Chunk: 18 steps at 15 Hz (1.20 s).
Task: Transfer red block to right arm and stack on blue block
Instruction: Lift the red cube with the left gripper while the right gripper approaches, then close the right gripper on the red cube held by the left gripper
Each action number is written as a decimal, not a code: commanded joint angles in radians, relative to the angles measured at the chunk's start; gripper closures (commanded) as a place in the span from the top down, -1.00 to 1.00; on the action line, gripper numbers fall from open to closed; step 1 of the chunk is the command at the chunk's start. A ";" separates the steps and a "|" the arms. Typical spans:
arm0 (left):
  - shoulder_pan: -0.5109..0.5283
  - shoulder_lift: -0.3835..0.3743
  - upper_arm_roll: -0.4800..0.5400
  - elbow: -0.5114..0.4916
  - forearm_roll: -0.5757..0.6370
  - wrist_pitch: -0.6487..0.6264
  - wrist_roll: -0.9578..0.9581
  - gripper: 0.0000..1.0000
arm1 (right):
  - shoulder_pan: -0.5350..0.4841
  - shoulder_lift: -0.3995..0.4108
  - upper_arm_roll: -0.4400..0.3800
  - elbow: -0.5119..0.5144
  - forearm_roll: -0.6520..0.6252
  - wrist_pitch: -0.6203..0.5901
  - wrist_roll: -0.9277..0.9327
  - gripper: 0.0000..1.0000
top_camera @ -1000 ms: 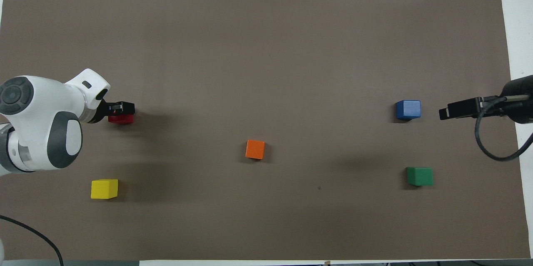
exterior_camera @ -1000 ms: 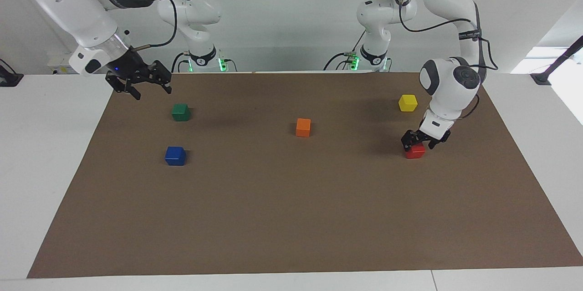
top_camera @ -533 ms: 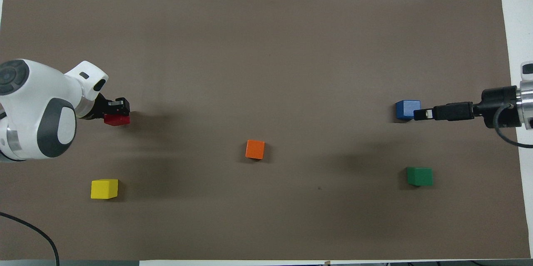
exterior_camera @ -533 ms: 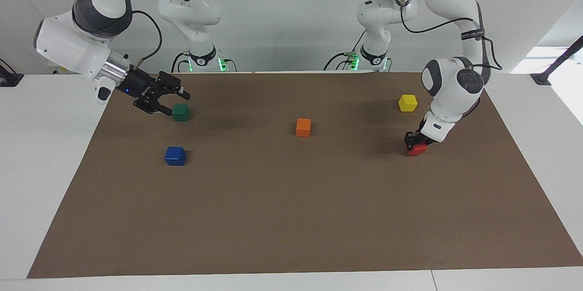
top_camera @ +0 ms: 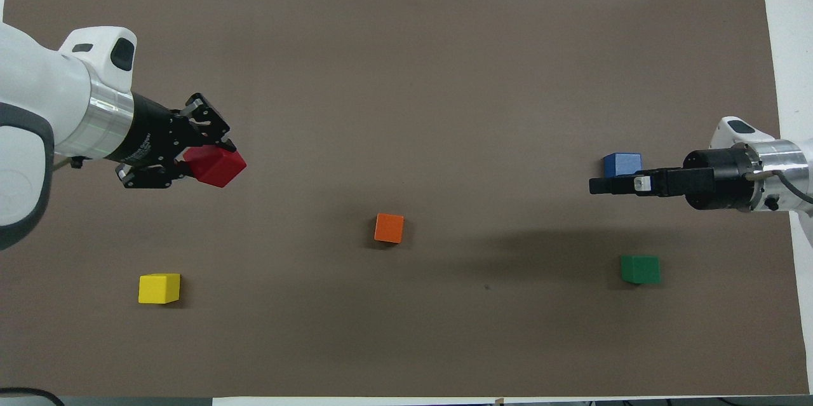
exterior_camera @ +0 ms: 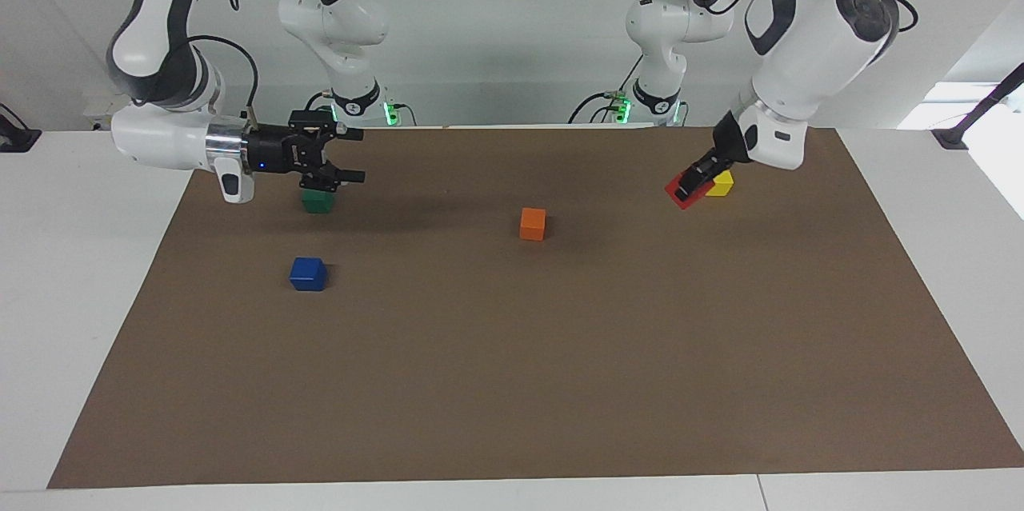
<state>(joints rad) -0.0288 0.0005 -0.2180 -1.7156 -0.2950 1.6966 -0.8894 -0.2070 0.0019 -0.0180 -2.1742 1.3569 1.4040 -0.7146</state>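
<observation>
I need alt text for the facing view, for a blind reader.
The left gripper holds the red block in the air; the open right gripper is raised in front of the green block. Blue block, orange block and yellow block sit on the brown mat.

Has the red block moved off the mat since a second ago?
Yes. The left gripper is shut on the red block and has lifted it clear of the mat; in the facing view it now hangs beside the yellow block, which has stayed put.
</observation>
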 commanded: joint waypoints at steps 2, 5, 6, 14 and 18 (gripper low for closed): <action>-0.030 -0.042 -0.030 -0.016 -0.264 0.018 -0.502 -1.00 | 0.003 0.139 0.006 -0.056 0.158 -0.224 -0.210 1.00; -0.031 -0.050 -0.044 -0.027 -0.476 0.080 -0.647 -1.00 | 0.047 0.217 0.006 -0.075 0.258 -0.387 -0.259 1.00; -0.036 -0.053 -0.058 -0.032 -0.498 0.098 -0.722 -1.00 | 0.079 0.219 0.007 -0.093 0.298 -0.414 -0.262 1.00; -0.344 -0.118 -0.093 -0.225 -0.498 0.520 -1.069 -1.00 | 0.242 0.357 0.036 -0.132 0.492 -0.555 -0.397 1.00; -0.410 -0.169 -0.093 -0.326 -0.498 0.583 -1.069 -1.00 | 0.285 0.408 0.044 -0.099 0.521 -0.557 -0.451 1.00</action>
<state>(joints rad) -0.4100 -0.1039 -0.3302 -1.9607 -0.7706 2.2381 -1.9538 0.0603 0.3783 0.0117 -2.3036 1.8344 0.8564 -1.1350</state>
